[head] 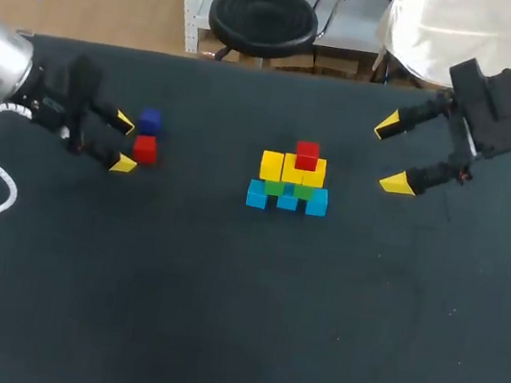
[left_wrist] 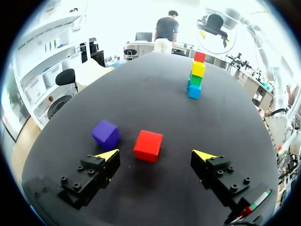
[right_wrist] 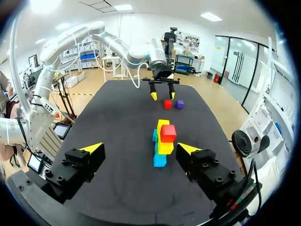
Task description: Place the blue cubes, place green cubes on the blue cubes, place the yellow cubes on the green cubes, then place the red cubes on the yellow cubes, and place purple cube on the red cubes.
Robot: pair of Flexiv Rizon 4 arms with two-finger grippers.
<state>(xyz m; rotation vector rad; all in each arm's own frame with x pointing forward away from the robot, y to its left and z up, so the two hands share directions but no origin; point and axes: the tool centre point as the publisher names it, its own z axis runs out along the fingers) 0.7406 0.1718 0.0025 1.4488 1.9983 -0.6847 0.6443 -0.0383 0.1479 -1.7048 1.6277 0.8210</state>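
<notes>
Red cube (head: 145,150), loose, lies at the desk's (head: 215,321) left, just ahead of the left pincer (head: 124,143), which gapes wide and empty. Purple cube (head: 149,120) sits just beyond it; we judge a closing finger could knock it. The stack (head: 290,180) stands mid-desk; an off-centre placement could topple it. Right pincer (head: 391,155), wide and empty, hangs right of it.

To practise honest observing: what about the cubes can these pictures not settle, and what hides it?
Head view: the yellow cubes cover most of the green cubes; their number is unclear.
Left wrist view: the stack stands end-on, so the nearest cubes hide the rest of each layer.
Right wrist view: the purple cube is too small to judge tilt.
</notes>
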